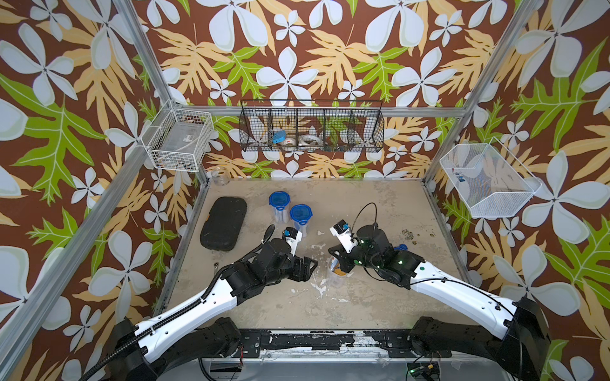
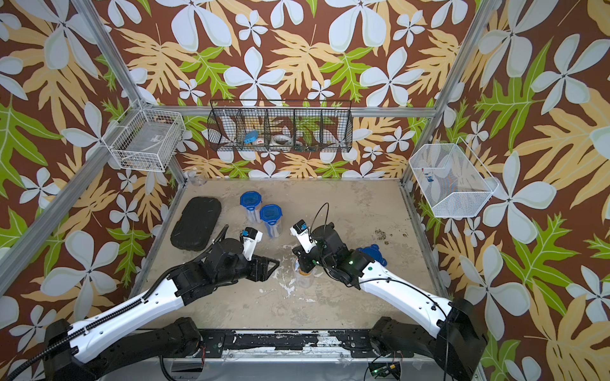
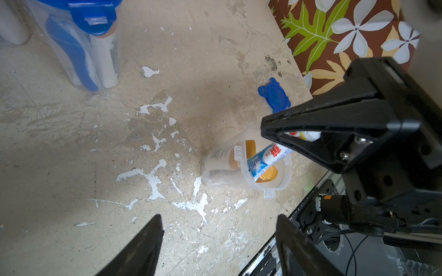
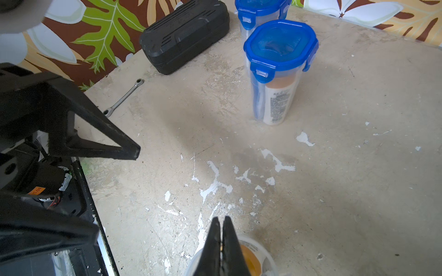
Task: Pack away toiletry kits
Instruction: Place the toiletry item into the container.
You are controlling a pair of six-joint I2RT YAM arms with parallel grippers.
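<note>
Lidless cup (image 3: 215,165) holds gold-capped bottles (image 3: 250,148) and a toothpaste tube (image 3: 259,162); its lettering shows only from the left wrist. Left gripper (image 3: 218,222) gapes, right gripper (image 3: 264,126) shut.

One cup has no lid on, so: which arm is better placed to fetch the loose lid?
Likely right: the blue lid lies beside that arm; the open left claw must cross the open cup and right claw.

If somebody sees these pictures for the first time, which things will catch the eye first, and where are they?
Probably the loud flower wallpaper on all walls. Then the two blue-lidded cups, standing close together left of centre toward the back, near a black case. Last, the open cup by the shut right gripper, a toothpaste tube poking out, and a loose blue lid lying farther right.
</note>
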